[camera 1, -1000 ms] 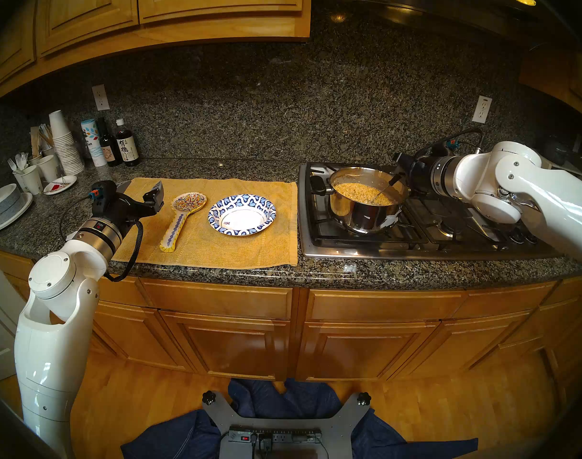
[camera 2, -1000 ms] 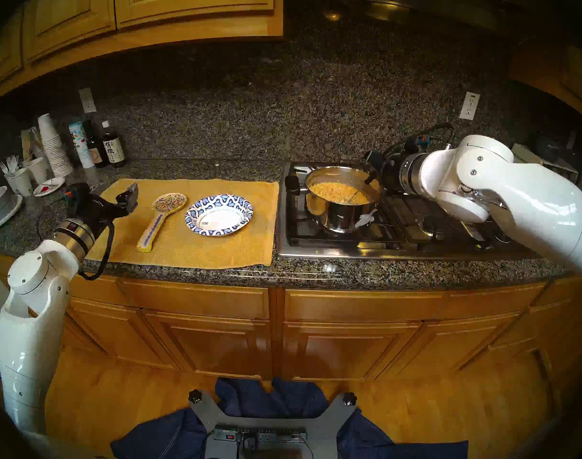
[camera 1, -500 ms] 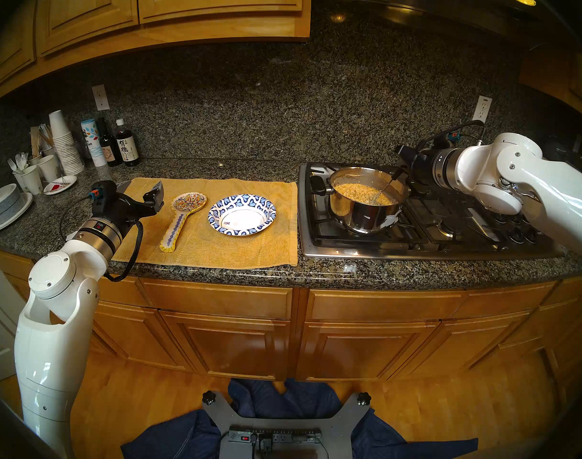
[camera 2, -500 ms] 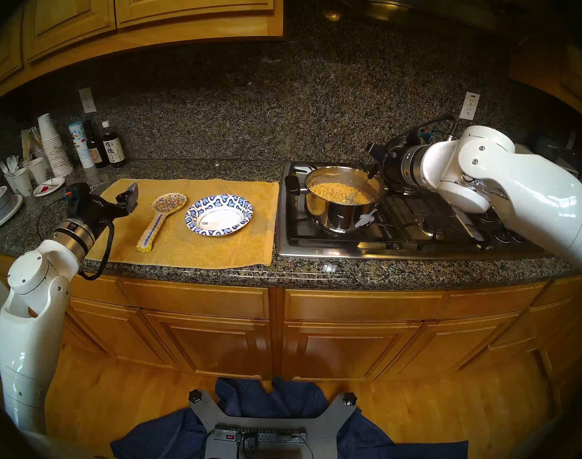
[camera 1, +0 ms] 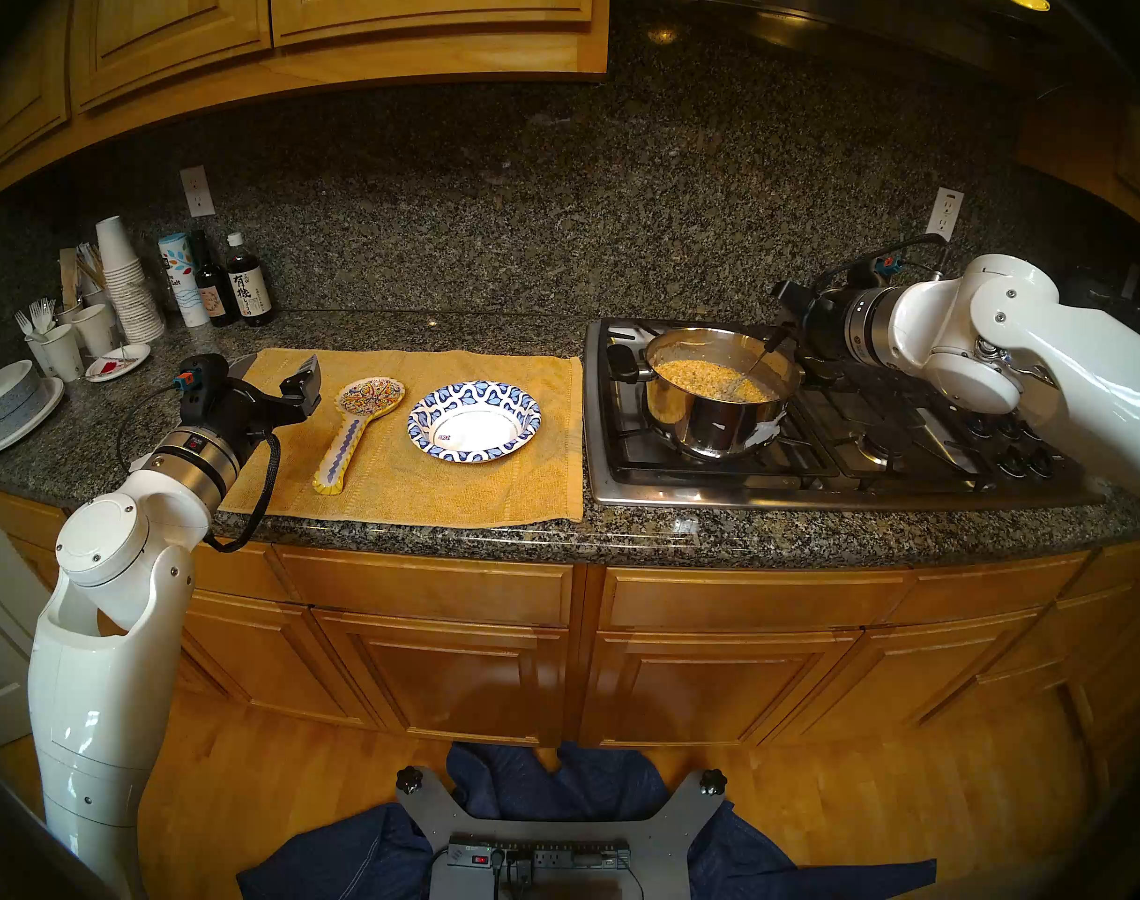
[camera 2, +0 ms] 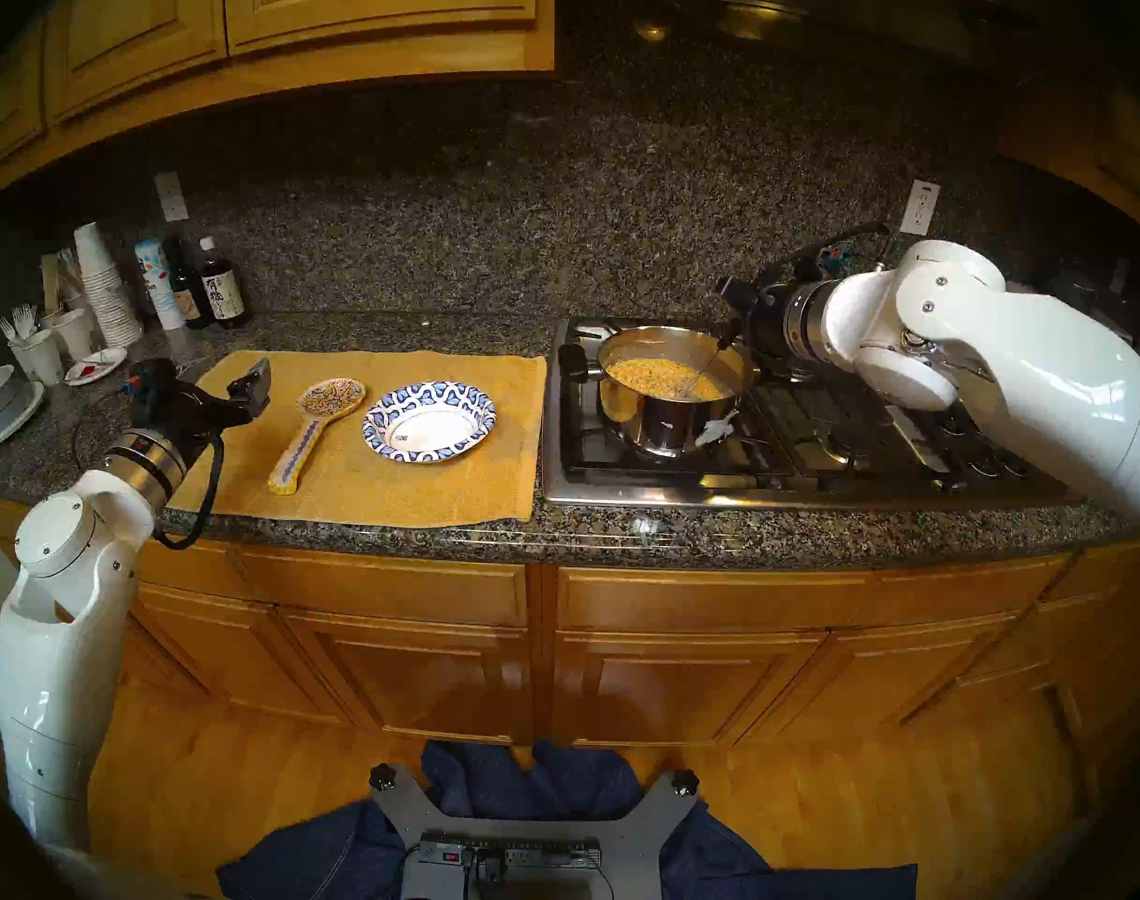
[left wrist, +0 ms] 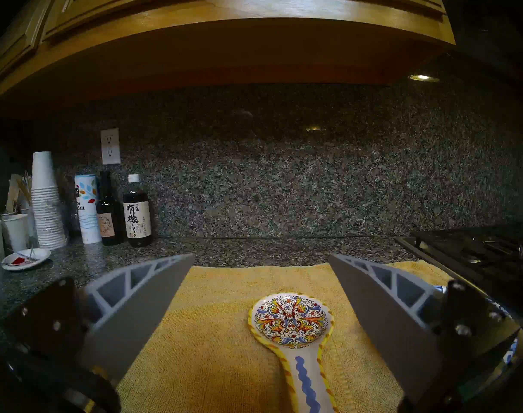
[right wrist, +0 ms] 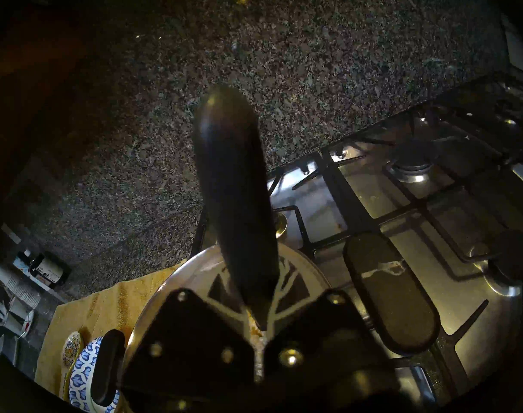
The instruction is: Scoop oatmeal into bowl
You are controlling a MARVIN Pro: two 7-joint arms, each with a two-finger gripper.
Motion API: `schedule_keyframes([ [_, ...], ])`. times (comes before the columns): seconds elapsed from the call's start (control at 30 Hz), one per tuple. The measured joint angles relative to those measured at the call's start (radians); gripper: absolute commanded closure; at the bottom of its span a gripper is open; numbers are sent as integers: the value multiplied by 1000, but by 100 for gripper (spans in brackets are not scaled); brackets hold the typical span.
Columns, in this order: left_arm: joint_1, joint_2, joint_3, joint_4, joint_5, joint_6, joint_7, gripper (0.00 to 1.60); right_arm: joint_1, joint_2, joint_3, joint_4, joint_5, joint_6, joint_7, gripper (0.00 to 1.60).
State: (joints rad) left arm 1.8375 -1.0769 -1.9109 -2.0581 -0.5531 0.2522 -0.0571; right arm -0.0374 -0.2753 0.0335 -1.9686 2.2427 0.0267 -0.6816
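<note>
Head stereo left view: right gripper (camera 1: 782, 335) has its jaws closed on the black handle of a spoon (camera 1: 752, 367), thin metal shaft slanting down into the oatmeal (camera 1: 710, 379). Oatmeal sits in a shiny steel pot (camera 1: 703, 424) on the stove (camera 1: 814, 470): tan-yellow, lumpy, grainy. Bowl (camera 1: 474, 420), shallow, blue-and-white rim, plain white centre, lies empty on the yellow cloth (camera 1: 424, 489), well apart to the pot's left. Left gripper (camera 1: 294, 385) hangs over the cloth's edge, jaws wide open, nothing in them. Judgement: lift the loaded spoon level, clear the pot's rim, carry slowly; sticky mass should cling.
</note>
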Motion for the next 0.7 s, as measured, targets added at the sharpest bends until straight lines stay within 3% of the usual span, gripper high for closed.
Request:
schedule_keyframes([
  [0.7, 0, 0, 0, 0, 0, 0, 0, 0, 2, 0, 1, 30, 34, -8, 6, 160],
])
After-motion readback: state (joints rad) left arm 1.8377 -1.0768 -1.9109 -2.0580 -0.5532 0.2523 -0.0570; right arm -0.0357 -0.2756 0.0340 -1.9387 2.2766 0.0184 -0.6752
